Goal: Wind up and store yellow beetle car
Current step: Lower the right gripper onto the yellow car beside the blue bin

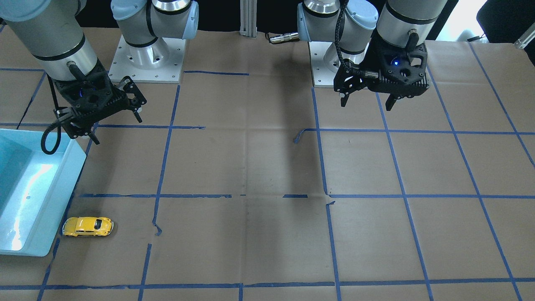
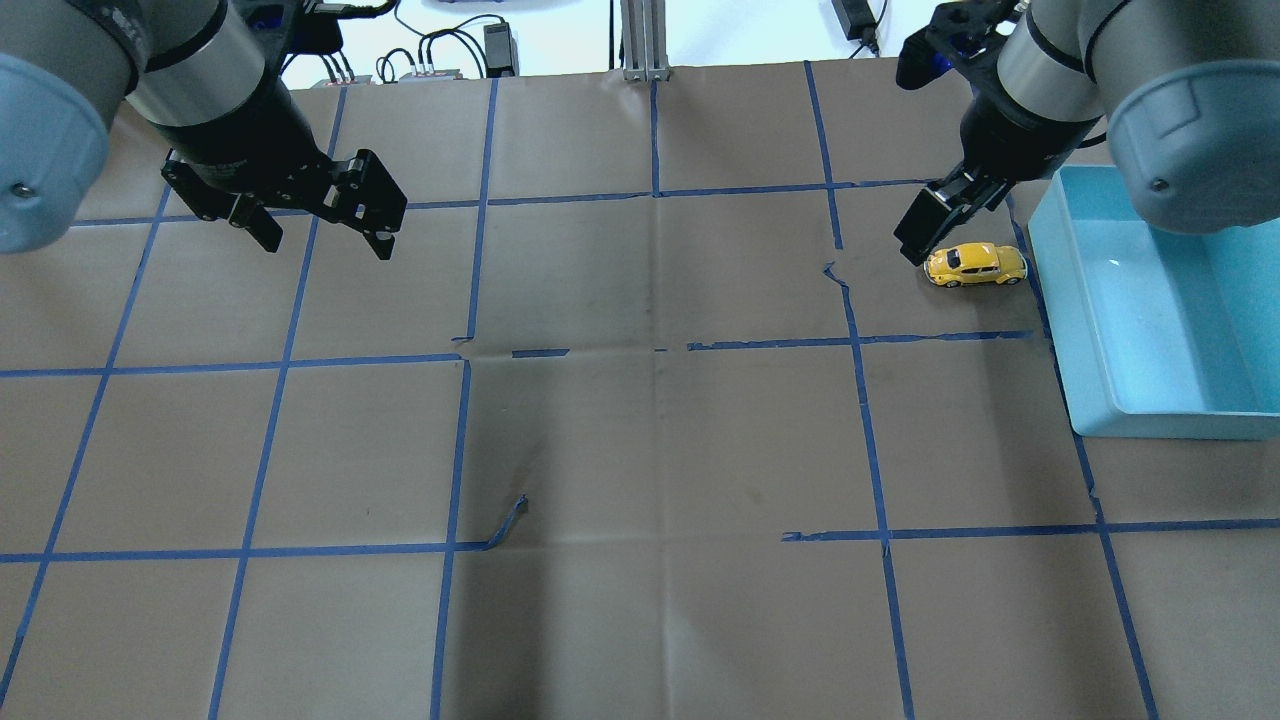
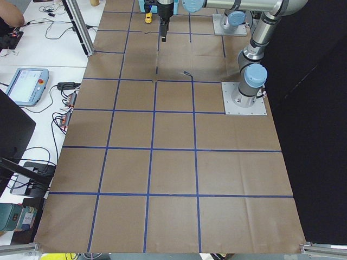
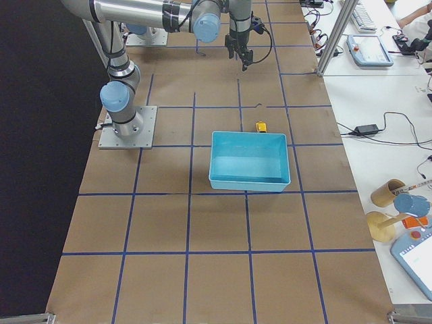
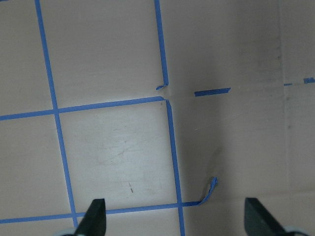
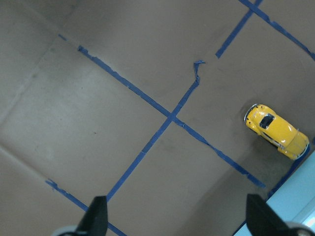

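The yellow beetle car [image 1: 87, 226] stands on its wheels on the brown paper, right beside the light-blue bin [image 1: 46, 200]. It also shows in the overhead view [image 2: 975, 264] and the right wrist view [image 6: 275, 130]. My right gripper [image 1: 117, 127] is open and empty, and it hangs above the table on the robot's side of the car. In the overhead view my right gripper [image 2: 915, 245] shows just left of the car. My left gripper [image 1: 367, 103] is open and empty over the other half of the table, and it also shows in the overhead view [image 2: 328, 242].
The bin [image 2: 1060, 300] sits on my right half of the table, and its corner shows in the right wrist view [image 6: 295, 211]. Blue tape lines grid the paper, with a loose curl of tape [image 2: 510, 520] near the middle. The arm bases [image 1: 146, 62] stand at the back.
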`<action>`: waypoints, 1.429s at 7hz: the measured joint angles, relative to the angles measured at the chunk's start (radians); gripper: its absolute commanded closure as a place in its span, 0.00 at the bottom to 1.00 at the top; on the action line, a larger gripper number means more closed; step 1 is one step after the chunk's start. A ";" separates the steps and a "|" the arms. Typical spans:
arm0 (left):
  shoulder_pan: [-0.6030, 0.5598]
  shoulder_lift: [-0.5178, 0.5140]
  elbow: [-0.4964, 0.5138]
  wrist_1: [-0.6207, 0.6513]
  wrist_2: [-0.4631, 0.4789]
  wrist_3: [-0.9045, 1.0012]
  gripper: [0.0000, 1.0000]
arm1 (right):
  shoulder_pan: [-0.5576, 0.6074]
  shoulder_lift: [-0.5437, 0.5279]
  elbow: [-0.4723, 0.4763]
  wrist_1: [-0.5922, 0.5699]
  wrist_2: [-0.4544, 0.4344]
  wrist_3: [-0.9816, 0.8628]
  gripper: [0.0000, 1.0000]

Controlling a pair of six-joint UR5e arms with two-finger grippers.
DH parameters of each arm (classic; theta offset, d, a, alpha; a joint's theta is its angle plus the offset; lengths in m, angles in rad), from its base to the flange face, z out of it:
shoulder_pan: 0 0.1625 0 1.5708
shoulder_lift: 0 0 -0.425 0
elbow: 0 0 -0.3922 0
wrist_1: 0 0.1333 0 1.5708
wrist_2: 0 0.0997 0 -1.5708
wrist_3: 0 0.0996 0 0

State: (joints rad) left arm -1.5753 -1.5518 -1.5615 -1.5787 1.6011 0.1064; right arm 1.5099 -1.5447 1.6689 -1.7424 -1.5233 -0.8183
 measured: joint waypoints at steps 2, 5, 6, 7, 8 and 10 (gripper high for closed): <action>0.004 0.003 -0.001 -0.005 0.001 0.008 0.00 | -0.002 0.018 0.003 -0.007 -0.002 -0.381 0.00; 0.006 0.005 -0.003 -0.007 0.002 0.011 0.00 | -0.118 0.057 0.004 -0.054 0.008 -0.801 0.00; 0.006 0.006 -0.004 -0.007 0.002 0.012 0.00 | -0.144 0.092 0.004 -0.092 0.009 -0.875 0.00; 0.006 0.006 -0.005 -0.007 0.002 0.013 0.00 | -0.160 0.135 0.004 -0.126 0.008 -0.943 0.00; 0.006 0.007 -0.006 -0.007 0.003 0.013 0.00 | -0.178 0.182 0.004 -0.171 0.008 -1.022 0.00; 0.006 0.008 -0.006 -0.007 0.003 0.013 0.00 | -0.221 0.277 0.003 -0.270 0.006 -1.130 0.00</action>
State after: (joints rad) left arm -1.5693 -1.5436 -1.5677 -1.5861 1.6045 0.1196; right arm 1.2889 -1.2680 1.6717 -2.0127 -1.5174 -1.9479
